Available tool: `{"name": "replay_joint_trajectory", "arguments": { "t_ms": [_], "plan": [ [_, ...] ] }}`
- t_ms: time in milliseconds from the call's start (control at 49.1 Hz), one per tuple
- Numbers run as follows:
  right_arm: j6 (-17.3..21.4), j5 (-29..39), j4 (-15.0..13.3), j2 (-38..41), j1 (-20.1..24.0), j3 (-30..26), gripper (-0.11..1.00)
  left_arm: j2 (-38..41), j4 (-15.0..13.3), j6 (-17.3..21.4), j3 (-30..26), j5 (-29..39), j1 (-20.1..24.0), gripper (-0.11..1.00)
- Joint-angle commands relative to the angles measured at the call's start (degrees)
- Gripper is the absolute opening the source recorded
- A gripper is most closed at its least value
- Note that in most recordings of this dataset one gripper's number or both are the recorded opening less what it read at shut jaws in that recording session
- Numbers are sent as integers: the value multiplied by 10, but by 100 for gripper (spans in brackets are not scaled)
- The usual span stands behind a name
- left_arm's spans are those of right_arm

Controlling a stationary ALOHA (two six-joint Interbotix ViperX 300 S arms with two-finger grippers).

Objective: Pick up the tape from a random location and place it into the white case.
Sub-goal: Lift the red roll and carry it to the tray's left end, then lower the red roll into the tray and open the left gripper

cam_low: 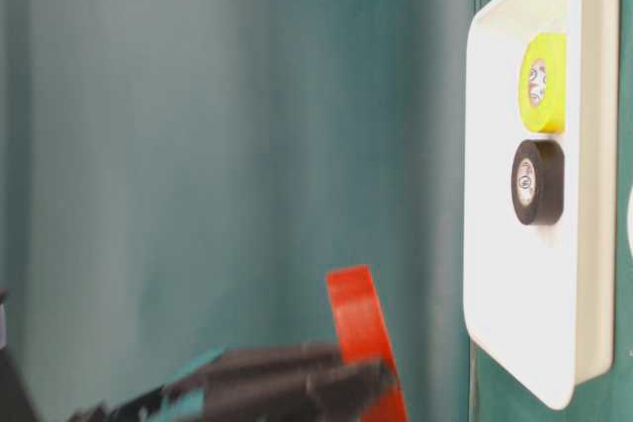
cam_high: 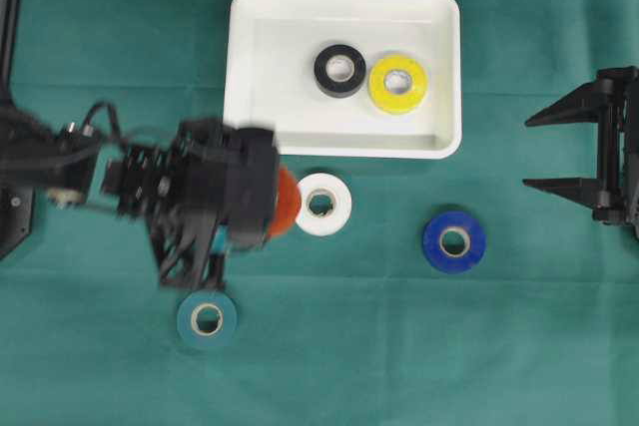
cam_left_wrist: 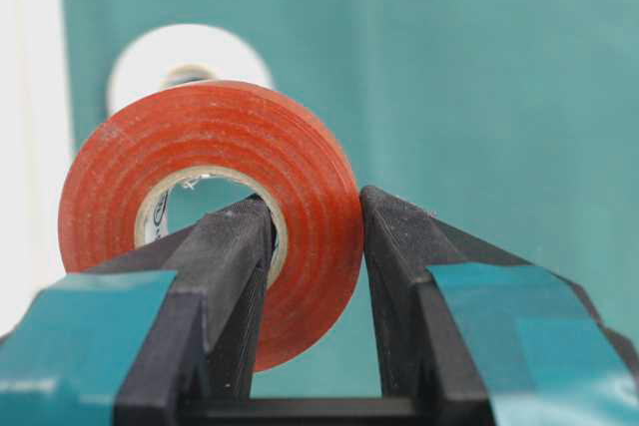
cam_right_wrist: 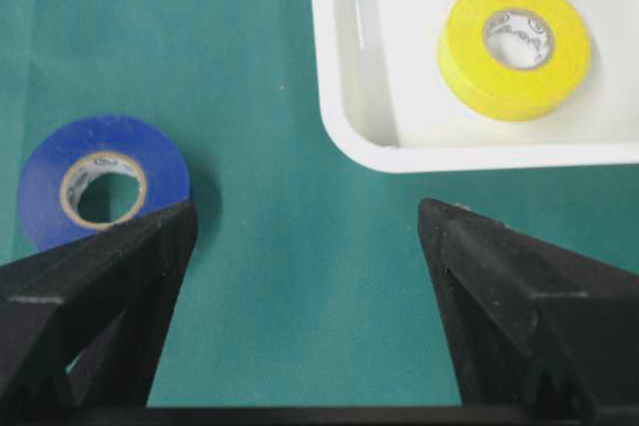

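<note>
The red tape (cam_left_wrist: 210,216) is clamped on edge in the left pincer (cam_left_wrist: 315,246), just short of the white case (cam_high: 344,147); the right pincer (cam_right_wrist: 305,236) is held apart.

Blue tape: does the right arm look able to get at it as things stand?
Probably yes. The right gripper is open and empty, and the blue tape lies flat on bare cloth ahead of it and to its left, with nothing touching it or in between.
</note>
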Motion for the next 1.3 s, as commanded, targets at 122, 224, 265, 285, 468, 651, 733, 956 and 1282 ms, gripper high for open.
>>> {"name": "replay_joint_trajectory", "arguments": {
  "t_ms": [122,224,265,285,468,651,733,956,1282],
  "plan": [
    [0,-2,1,4,0,-6,84,9,-2,4,-33,-3,76,23],
    [0,-2,0,5,0,-6,84,17,-2,5,-43,-2,108,23],
    [0,-2,0,7,0,-6,84,21,-2,6,-47,-3,122,23],
    [0,-3,0,7,0,-6,84,23,-2,6,-48,-3,127,23],
    [0,-4,1,16,0,-6,84,39,-2,20,-64,-3,173,23],
    [0,-4,0,18,0,-6,84,58,-2,33,-80,-2,211,23],
    [0,-3,0,18,0,-6,84,65,-2,35,-84,-3,227,23],
    [0,-2,0,18,0,-6,84,71,-2,37,-86,-5,256,23],
    [0,-2,0,18,0,-7,84,71,-4,37,-85,-5,251,23]
  ]
}}
